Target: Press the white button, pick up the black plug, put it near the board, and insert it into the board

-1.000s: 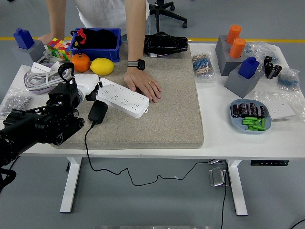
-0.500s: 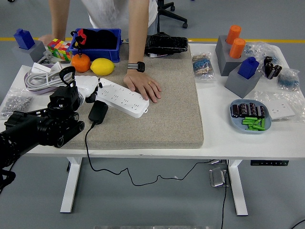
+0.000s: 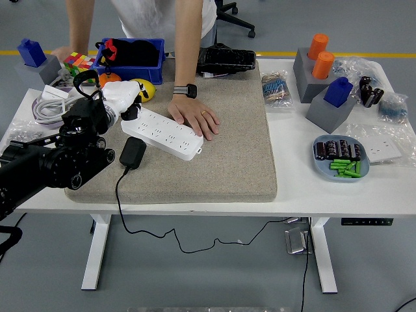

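Note:
A white power strip (image 3: 168,133) lies slanted on the left half of the grey felt mat (image 3: 227,149). The black plug (image 3: 132,152) rests on the mat just in front of the strip's left end, its cable (image 3: 119,195) trailing off the table's near edge. My left hand (image 3: 123,101), white on a black arm, hovers at the strip's far left end and holds nothing. A person's hand (image 3: 197,117) presses flat on the strip's right end. My right arm is out of sight.
Behind my left hand sit a lemon (image 3: 147,88), an orange (image 3: 106,79), a blue bin (image 3: 130,57) and a colour cube (image 3: 78,63). Coiled white cable (image 3: 49,107) lies at the left. Grey blocks (image 3: 331,107) and a blue plate (image 3: 323,170) stand on the right.
My left hand has lifted and moved toward the far side, from beside the plug to the strip's left end. The person's hand, the strip and the plug have stayed put.

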You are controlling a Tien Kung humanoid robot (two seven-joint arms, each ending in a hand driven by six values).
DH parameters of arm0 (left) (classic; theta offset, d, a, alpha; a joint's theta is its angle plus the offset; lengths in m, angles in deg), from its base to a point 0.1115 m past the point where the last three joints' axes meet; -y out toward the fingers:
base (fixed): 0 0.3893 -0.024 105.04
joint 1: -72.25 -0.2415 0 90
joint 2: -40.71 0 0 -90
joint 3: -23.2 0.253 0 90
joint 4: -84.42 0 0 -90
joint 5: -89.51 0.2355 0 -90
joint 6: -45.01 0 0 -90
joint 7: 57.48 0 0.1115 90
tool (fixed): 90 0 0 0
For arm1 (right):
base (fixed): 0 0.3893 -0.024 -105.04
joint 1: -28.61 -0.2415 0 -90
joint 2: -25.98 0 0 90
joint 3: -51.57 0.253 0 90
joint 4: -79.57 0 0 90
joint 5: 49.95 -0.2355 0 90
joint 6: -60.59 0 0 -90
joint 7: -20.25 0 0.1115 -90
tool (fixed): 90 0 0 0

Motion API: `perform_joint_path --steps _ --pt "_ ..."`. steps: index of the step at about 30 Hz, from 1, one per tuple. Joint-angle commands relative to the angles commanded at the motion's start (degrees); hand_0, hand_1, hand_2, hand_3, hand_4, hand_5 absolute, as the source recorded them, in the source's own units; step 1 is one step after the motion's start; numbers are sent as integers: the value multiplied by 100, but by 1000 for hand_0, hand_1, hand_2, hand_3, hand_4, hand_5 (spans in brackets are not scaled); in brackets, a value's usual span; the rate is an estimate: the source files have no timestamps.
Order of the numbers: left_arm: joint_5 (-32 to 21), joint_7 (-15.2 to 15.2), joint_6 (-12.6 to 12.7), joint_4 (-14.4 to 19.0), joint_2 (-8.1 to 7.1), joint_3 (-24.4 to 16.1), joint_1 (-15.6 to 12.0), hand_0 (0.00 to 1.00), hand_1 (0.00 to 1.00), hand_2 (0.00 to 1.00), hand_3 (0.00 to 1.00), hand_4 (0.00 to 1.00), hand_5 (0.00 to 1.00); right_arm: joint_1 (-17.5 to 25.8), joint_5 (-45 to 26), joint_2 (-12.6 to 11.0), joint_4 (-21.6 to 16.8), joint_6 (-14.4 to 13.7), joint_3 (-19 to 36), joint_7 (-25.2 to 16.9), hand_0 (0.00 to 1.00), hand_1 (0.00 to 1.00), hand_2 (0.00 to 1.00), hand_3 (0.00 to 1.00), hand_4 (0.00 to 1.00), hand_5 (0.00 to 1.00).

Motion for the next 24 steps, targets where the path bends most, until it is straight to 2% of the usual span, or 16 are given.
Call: perform_joint_path --steps 1,2,7,8,13,14,19,20,24 --pt "47 27 -36 110 -38 -138 -45 2 14 239 698 2 2 2 6 4 0 2 2 2 874 761 718 750 894 726" --pt "100 51 -70 236 -80 -283 -104 101 126 297 707 2 2 6 9 7 0 1 6 2 874 761 717 750 894 727" --pt "233 158 -105 916 -296 -829 -484 101 126 297 707 2 2 24 38 12 0 -8 45 5 874 761 717 750 894 727" --pt "272 221 -83 1087 -344 -912 -584 282 434 491 663 596 2 28 41 12 0 -10 52 3 874 760 716 750 894 727" --pt "472 648 41 1914 -556 -1296 -1113 282 434 491 663 596 2 36 49 10 -5 -14 63 -3 874 760 716 750 894 727" --pt "497 706 66 2042 -581 -1345 -1202 567 640 604 746 968 283 38 44 10 -9 -16 62 -6 873 760 717 749 894 727" --pt "635 935 303 2640 -682 -1608 -1773 567 640 604 746 968 283 41 46 20 -20 -21 54 -10 873 760 717 749 894 727" --pt "648 971 327 2708 -697 -1617 -1855 836 860 824 880 998 481 42 44 23 -22 -19 49 -9 874 759 716 750 894 727" --pt "754 1209 407 2999 -728 -1682 -2190 836 860 824 880 998 481 50 43 25 -25 -24 41 -11 874 759 716 750 894 727"
